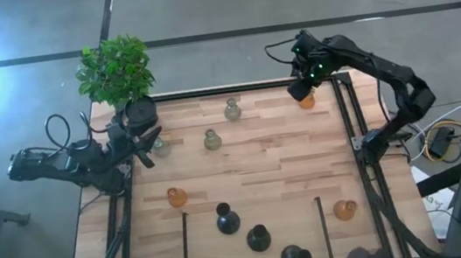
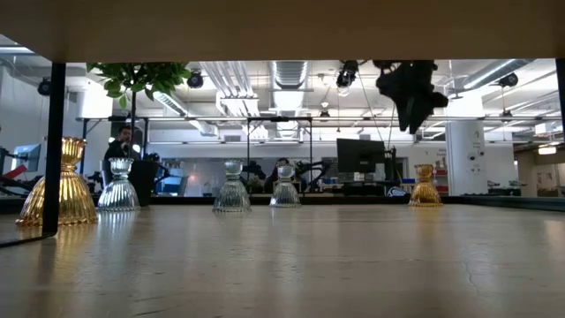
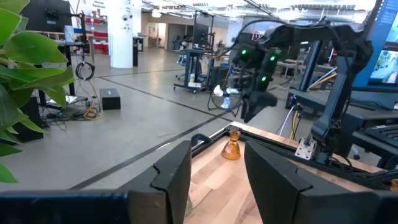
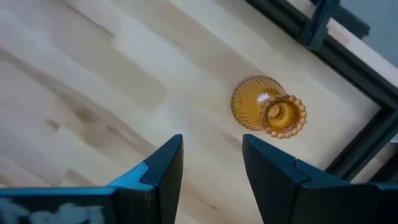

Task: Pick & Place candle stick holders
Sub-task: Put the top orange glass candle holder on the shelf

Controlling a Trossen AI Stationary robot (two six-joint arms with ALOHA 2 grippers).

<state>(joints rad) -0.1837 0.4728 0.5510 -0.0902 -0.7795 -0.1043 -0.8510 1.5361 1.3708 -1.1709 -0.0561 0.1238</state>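
right gripper (image 4: 211,165) hanging over the table's far right corner, fingers spread, nothing in them, amber holder (image 4: 268,112) just beside, left gripper (image 3: 217,171) parted too, empty

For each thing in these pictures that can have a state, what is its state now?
Right gripper: open, empty, above the far right corner.
Amber holder under it: upright, free.
Left gripper: open, empty, at the far left by the plant.
Three pale holders: upright.
Three black holders: upright, near edge.
Two other amber holders: upright.
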